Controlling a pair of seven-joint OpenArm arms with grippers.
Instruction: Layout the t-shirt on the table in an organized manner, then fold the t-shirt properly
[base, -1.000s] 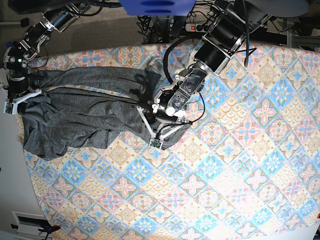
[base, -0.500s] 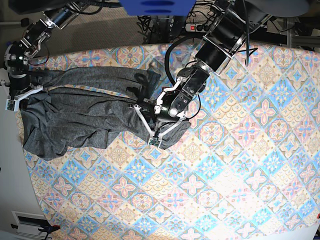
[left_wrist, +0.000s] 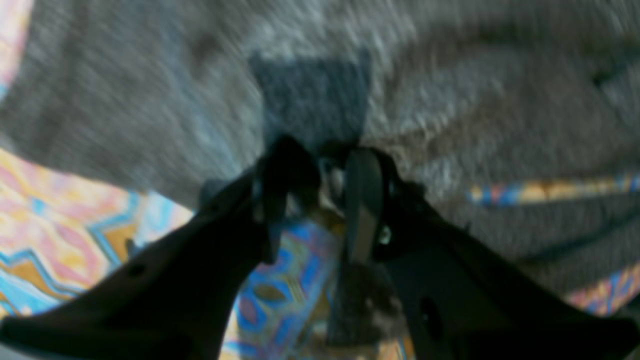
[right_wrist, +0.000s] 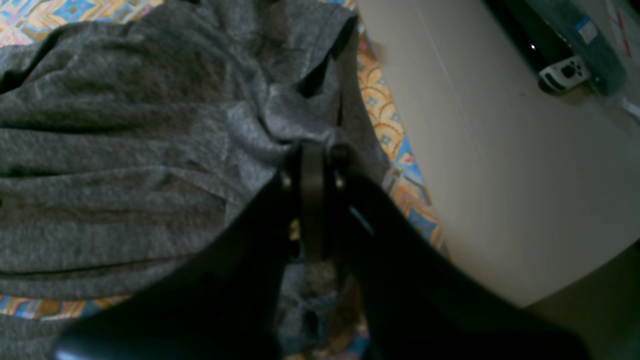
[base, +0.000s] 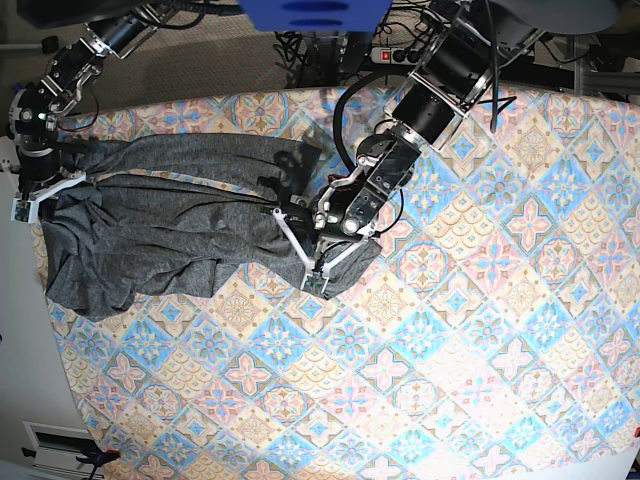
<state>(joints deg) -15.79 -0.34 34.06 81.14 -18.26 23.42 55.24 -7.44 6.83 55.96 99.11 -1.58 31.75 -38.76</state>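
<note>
Grey heathered cloth fills most of the left wrist view: the t-shirt (left_wrist: 450, 100), blurred, lies across the patterned table (left_wrist: 75, 210). The left gripper (left_wrist: 320, 170) has its two dark fingers partly apart, tips at the shirt's edge with a bit of grey fabric between them — whether they truly pinch it I cannot tell through the blur. A strip of tablecloth shows through a gap in the folds on the right.

In the right wrist view the t-shirt (right_wrist: 125, 150) lies in long horizontal creases, reaching left from the right gripper (right_wrist: 312, 160). The jaws are pressed together on a bunched pinch of the fabric, close to the table (right_wrist: 390, 125) edge; to the right a plain cream floor drops away, with a dark device (right_wrist: 560, 55) lying far right.

In the base view the t-shirt (base: 170, 220) sits at the far left of the table (base: 480, 350), stretched sideways between the two arms and rumpled, its near-left part slumped towards the table edge. The right gripper (base: 40, 190) holds the shirt's left end, right at the table's left edge. The left gripper (base: 310, 250) is on the shirt's right end, near the table's middle — fingers spread in a V over the fabric. The rest of the table stretches right and near.
</note>
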